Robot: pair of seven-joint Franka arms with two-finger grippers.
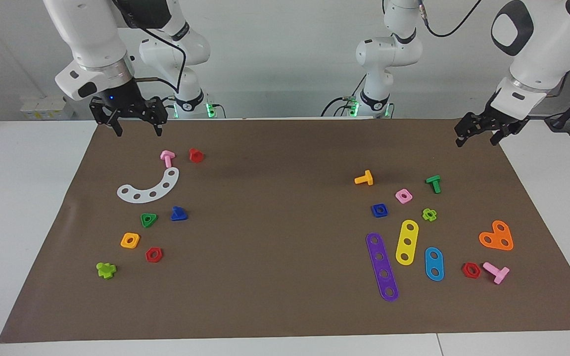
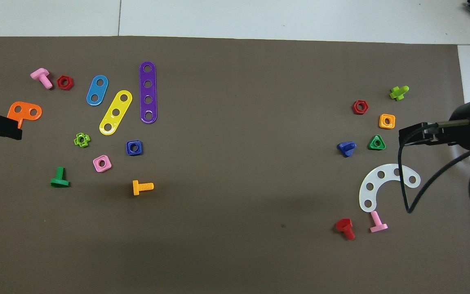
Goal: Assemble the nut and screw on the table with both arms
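The right arm comes down from its base and ends in the right hand, which hangs above the near edge of the bench at its own end, fingers pointing down and spread apart, nothing between them. The left arm slopes down from its base; the left hand hangs straight down over the near corner of the bench at its end, fingers apart and holding nothing. Both arms wait.

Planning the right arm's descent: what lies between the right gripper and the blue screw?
In the facing view, the white curved strip lies between the right gripper and the screw, with a pink screw beside that path.
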